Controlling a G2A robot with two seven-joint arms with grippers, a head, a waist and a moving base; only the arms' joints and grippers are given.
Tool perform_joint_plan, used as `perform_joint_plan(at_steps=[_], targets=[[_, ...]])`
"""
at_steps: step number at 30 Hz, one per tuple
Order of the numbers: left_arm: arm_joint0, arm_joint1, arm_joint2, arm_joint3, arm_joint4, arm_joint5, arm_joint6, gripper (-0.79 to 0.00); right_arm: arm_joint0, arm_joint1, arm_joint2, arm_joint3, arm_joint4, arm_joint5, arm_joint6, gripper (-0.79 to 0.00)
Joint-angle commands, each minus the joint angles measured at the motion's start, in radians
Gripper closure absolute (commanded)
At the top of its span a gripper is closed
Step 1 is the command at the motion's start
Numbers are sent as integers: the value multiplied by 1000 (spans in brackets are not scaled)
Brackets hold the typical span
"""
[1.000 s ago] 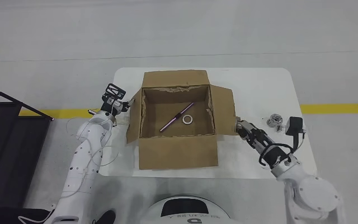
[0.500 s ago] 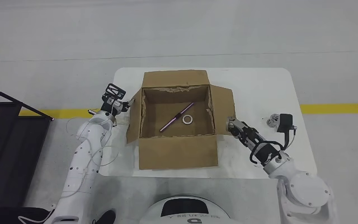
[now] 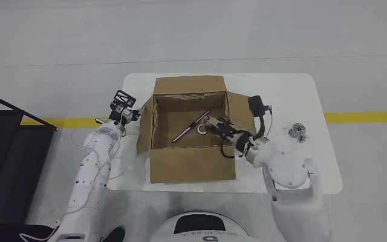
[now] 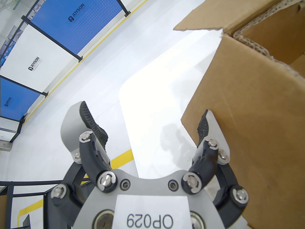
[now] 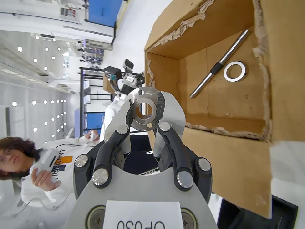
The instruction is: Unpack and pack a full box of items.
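Note:
An open cardboard box (image 3: 190,164) stands in the middle of the white table (image 3: 284,91). On its floor lie a metal rod (image 3: 190,126) with a dark band and a flat metal ring (image 3: 203,129); the right wrist view shows the rod (image 5: 220,63) and ring (image 5: 235,71) too. My right gripper (image 3: 213,124) hangs over the box's right half, shut on a round metal flange (image 5: 143,113) with a centre hole. My left gripper (image 4: 145,115) is open and holds nothing, just outside the box's left wall (image 4: 250,120).
A small metal part (image 3: 297,130) lies on the table right of the box. The box's four flaps are folded outward. Bare table stretches along the right side and the far edge. A dark rack (image 3: 15,151) stands off the table's left.
My right arm has swung left from beside the box's right flap to over the box's inside. The left arm has stayed put.

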Motion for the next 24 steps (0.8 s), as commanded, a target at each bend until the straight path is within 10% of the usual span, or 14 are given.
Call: perform_joint_plan(at_steps=[1,8,24], targets=[[0,0,0,0,0,0,0,-785,113,-12,-130,108,-55,84,-28,0],[0,0,0,0,0,0,0,-785,293,-44,-422,393,-254,220,-42,0],[0,0,0,0,0,0,0,-785,462,-105,-568,703,-355,407,-96,0]])
